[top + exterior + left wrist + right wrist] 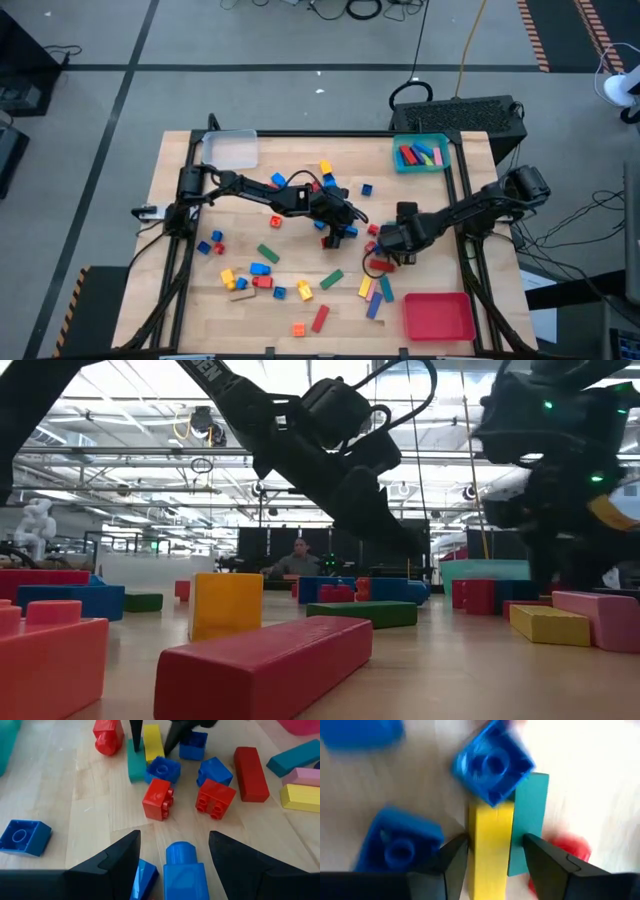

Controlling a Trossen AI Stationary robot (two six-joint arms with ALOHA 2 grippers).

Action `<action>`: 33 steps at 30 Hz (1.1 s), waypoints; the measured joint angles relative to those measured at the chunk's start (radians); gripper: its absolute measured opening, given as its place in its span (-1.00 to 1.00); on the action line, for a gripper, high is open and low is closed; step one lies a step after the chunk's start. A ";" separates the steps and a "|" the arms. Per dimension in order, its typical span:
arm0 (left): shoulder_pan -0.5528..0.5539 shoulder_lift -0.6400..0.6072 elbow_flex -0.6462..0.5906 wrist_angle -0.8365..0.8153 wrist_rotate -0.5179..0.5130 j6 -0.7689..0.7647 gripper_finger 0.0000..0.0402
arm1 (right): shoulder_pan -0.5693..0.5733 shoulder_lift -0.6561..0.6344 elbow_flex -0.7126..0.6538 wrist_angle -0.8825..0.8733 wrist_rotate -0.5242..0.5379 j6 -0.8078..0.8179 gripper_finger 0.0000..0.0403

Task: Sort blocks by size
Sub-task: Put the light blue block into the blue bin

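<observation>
Grippers poised over the brick pile

Bricks (262,268) lie scattered across the table (175,300), most of them left of centre and near. The left gripper (174,851) hangs mid-table with fingers apart around a blue brick (184,870), likely lined up to grab it. To its right, the right gripper (493,851) straddles a yellow bar (490,845) that lies against a teal bar (530,820), fingers apart on either side and not clamped, probably to separate it. Far right, a teal tray (420,153) holds sorted long bars; near right is a red tray (438,316).

Yellow bar (490,850), near end cut off
</observation>
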 joint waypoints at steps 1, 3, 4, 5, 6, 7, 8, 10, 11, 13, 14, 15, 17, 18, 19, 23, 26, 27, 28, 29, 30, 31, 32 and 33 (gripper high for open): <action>0.000 0.000 0.000 0.000 0.000 0.000 0.18 | -0.006 -0.003 0.004 0.020 -0.002 -0.011 -0.12; 0.000 0.000 0.000 0.000 0.000 0.000 0.18 | -0.013 -0.018 0.007 0.030 -0.004 -0.020 -0.12; 0.000 0.000 0.000 -0.001 0.000 0.000 0.18 | -0.019 -0.024 0.009 0.028 -0.003 -0.020 -0.11; 0.000 0.000 0.000 -0.001 0.000 0.000 0.18 | -0.026 -0.028 0.012 0.026 -0.003 -0.019 -0.11; 0.000 0.000 0.000 -0.001 0.000 0.000 0.18 | -0.033 -0.035 0.013 0.024 -0.002 -0.019 -0.11; 0.000 0.000 0.000 -0.002 0.000 0.000 0.18 | -0.041 -0.043 0.013 0.013 0.003 -0.019 -0.11; 0.000 0.000 0.000 -0.002 0.000 0.000 0.18 | -0.050 -0.053 0.013 0.002 0.013 -0.018 -0.11; 0.000 0.000 0.000 -0.002 0.000 0.000 0.18 | -0.070 -0.069 0.013 0.002 0.023 -0.025 -0.11; 0.000 0.000 0.000 -0.002 0.000 0.000 0.18 | -0.081 -0.077 0.013 0.005 0.022 -0.034 -0.11; 0.000 0.000 0.000 -0.002 0.000 0.000 0.18 | -0.105 -0.092 0.013 0.021 0.019 -0.061 -0.11; 0.000 0.000 0.000 -0.002 0.000 0.000 0.18 | -0.118 -0.095 0.013 0.037 0.016 -0.076 -0.11; 0.000 0.000 0.000 -0.002 0.000 0.000 0.18 | -0.133 -0.096 0.013 0.048 0.005 -0.092 -0.11; 0.000 0.000 0.000 -0.002 0.000 0.000 0.18 | -0.163 -0.096 0.013 0.050 -0.012 -0.126 -0.11; 0.000 0.000 0.000 -0.003 0.000 0.000 0.18 | -0.178 -0.094 0.013 0.052 -0.028 -0.147 -0.11; 0.000 0.000 0.000 -0.003 0.000 0.000 0.18 | -0.193 -0.092 0.013 0.053 -0.045 -0.168 -0.11; 0.000 0.000 0.000 -0.004 0.000 0.000 0.18 | -0.242 -0.091 0.002 0.086 -0.090 -0.261 -0.10; 0.000 -0.001 0.000 -0.008 -0.001 0.000 0.18 | -0.268 -0.091 -0.008 0.102 -0.114 -0.307 -0.10; 0.000 -0.001 0.000 -0.009 -0.001 0.000 0.18 | -0.275 -0.091 -0.011 0.115 -0.127 -0.322 -0.10; 0.000 -0.001 0.000 -0.009 -0.001 0.000 0.18 | -0.281 -0.091 -0.014 0.124 -0.144 -0.331 -0.10; 0.000 -0.001 0.000 -0.010 -0.001 0.000 0.18 | -0.285 -0.091 -0.019 0.130 -0.155 -0.338 -0.10; 0.000 -0.001 0.000 -0.010 -0.001 0.000 0.18 | -0.288 -0.092 -0.022 0.132 -0.162 -0.341 -0.10; 0.000 -0.001 0.000 -0.010 -0.001 0.000 0.18 | -0.288 -0.092 -0.025 0.135 -0.164 -0.345 -0.10; 0.000 -0.001 0.000 -0.010 -0.001 0.000 0.18 | -0.289 -0.092 -0.027 0.135 -0.166 -0.350 -0.10; 0.000 -0.001 0.000 -0.010 -0.001 0.000 0.18 | -0.289 -0.091 -0.031 0.134 -0.172 -0.353 -0.10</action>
